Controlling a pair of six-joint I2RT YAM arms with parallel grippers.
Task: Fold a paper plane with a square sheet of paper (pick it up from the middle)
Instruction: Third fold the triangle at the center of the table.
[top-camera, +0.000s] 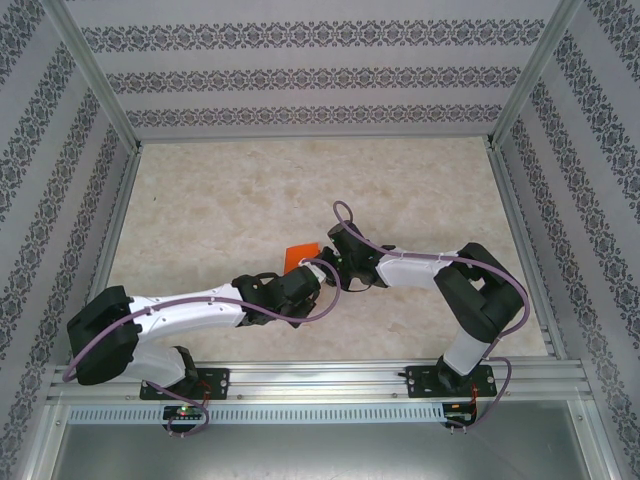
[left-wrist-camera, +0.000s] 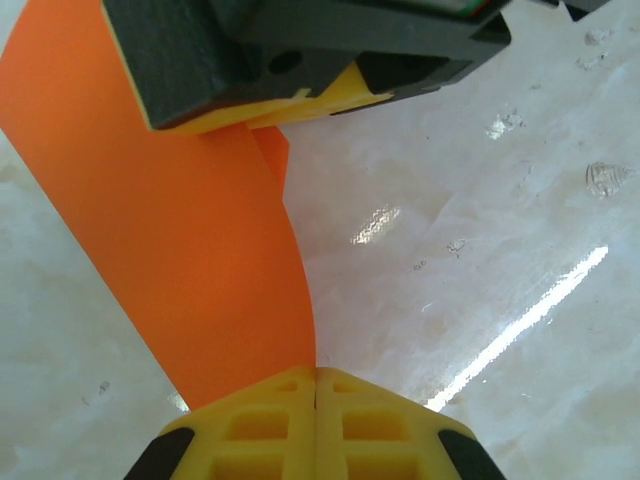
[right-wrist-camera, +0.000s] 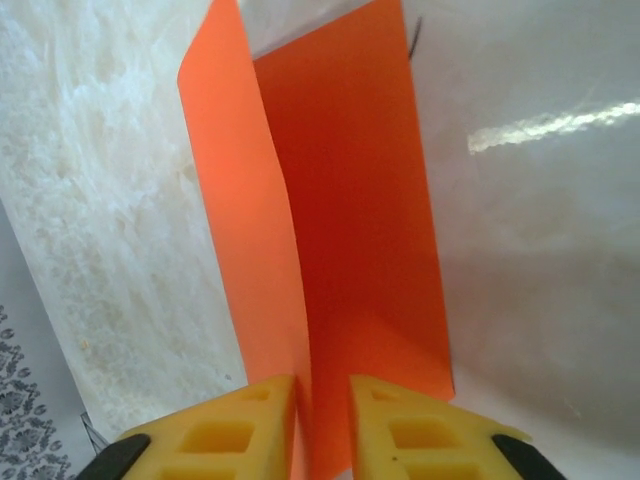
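Pinching square sheet of paper (left-wrist-camera: 190, 260) mid-worktop (top-camera: 300, 180): we see left gripper (left-wrist-camera: 316, 375) clamped shut on one end; right gripper (right-wrist-camera: 322, 385) at opposite end, jaws slightly parted around sheet. Long axis runs gripper to gripper.

Patterned grey-and-white walls (top-camera: 300, 80) and aluminium posts (top-camera: 95, 75) enclose a glossy, beige marbled tabletop (top-camera: 300, 180).

Sheet (top-camera: 301, 252) largely covered from above by left arm (top-camera: 285, 290), folds too small to judge there, one end hidden inside left gripper (left-wrist-camera: 315, 378), other end behind right gripper (left-wrist-camera: 280, 110), top cut off at frame edge in right wrist view, both gripper bodies cropped.
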